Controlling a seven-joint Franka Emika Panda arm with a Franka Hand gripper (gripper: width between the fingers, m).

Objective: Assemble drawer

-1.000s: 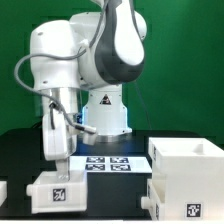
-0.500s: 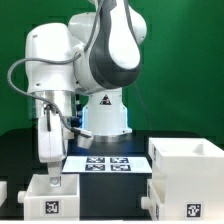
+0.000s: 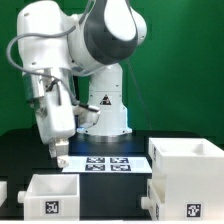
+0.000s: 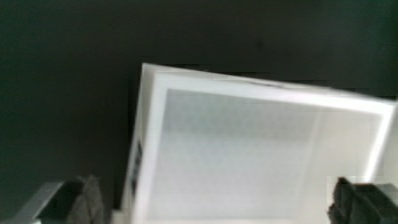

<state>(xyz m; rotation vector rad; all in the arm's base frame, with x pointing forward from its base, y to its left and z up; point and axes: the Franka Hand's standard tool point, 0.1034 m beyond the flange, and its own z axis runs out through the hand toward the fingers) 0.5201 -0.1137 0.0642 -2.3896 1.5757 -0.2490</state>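
Observation:
A small white open-top tray [image 3: 52,196] with a square tag on its front stands on the black table at the exterior view's lower left. My gripper [image 3: 58,153] hangs just above its back edge, open and empty. In the wrist view the tray [image 4: 267,140] fills the picture below the gripper [image 4: 221,205], with the dark fingertips [image 4: 71,200] spread wide to either side of it. The large white boxy housing [image 3: 188,158] stands at the exterior view's right, with another white part [image 3: 182,196] carrying a tag at its left side.
The marker board [image 3: 105,162] lies flat on the table between the tray and the housing, in front of the arm's base [image 3: 103,115]. A small white piece [image 3: 3,192] shows at the exterior view's left edge. A green wall is behind.
My gripper was down at the tray, moved it a little toward the front left, and has now lifted clear of it. The tray stays on the table.

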